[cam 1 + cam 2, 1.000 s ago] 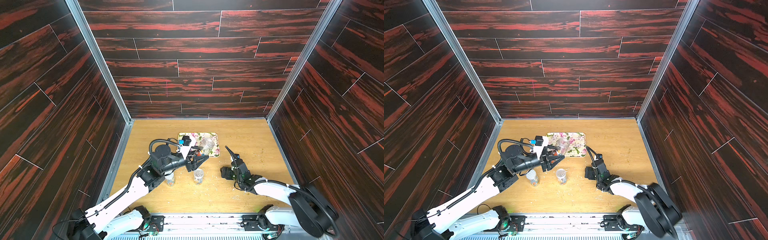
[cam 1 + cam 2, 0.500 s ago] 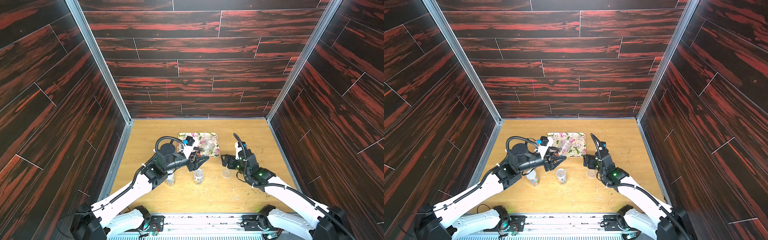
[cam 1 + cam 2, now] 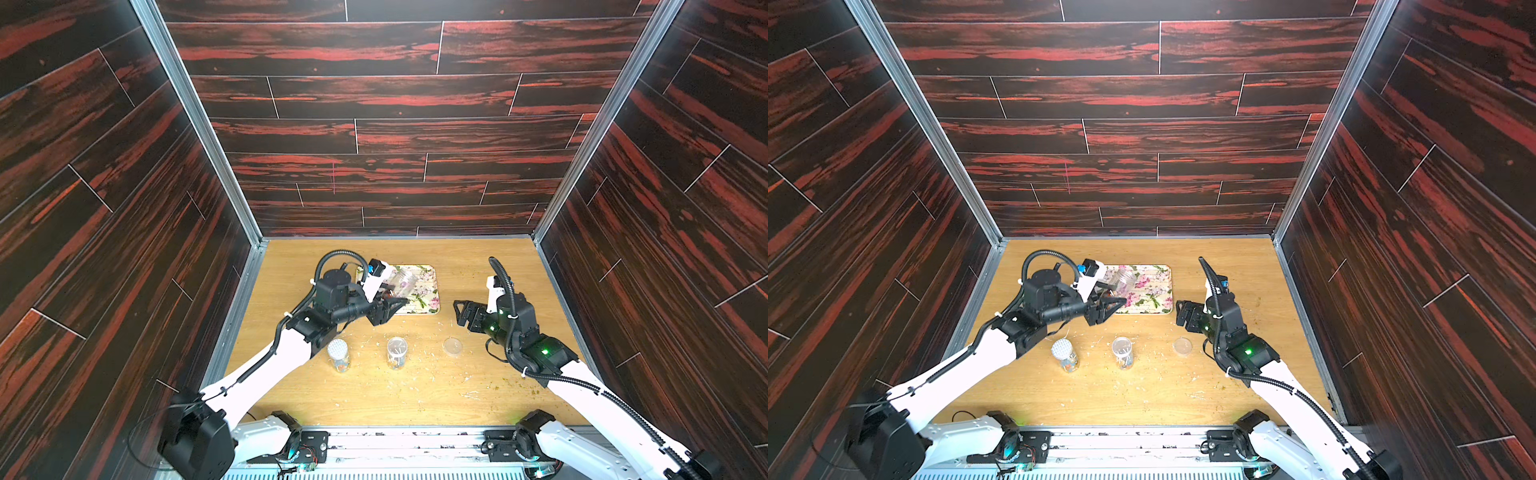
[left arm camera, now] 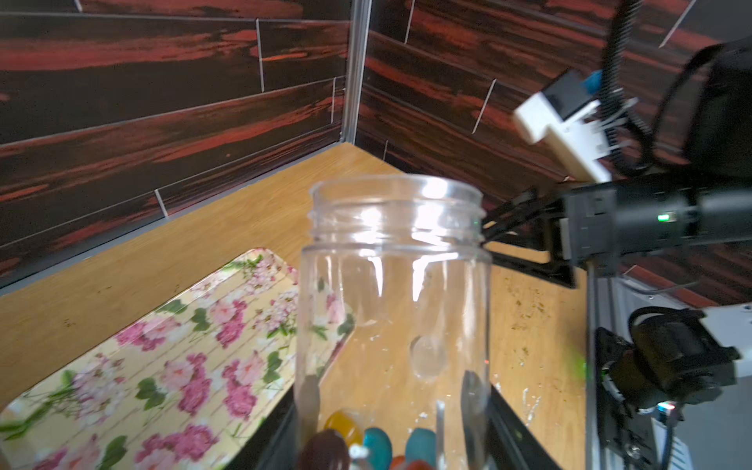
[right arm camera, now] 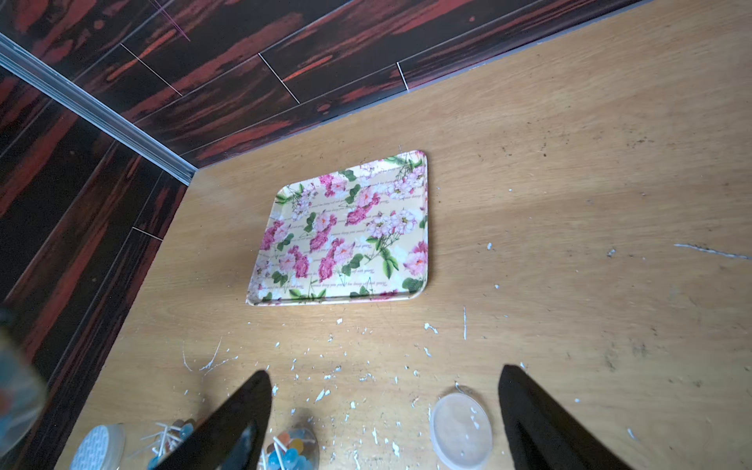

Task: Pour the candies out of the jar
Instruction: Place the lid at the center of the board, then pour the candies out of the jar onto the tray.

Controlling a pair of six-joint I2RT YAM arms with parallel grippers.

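Jar tilts over tray, long axis and mouth toward 1 o'clock, candies at its base. Left gripper clamps it; right gripper gapes empty.

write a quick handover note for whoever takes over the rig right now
Left gripper: shut on the uncapped jar, held in the air by the floral tray.
Right gripper: open, empty, above the table near a clear lid lying there.
Candies: all in the jar's bottom; tray bare.
Done: jar opened and lifted. Left: tip it so the candies pour out, likely onto the tray.
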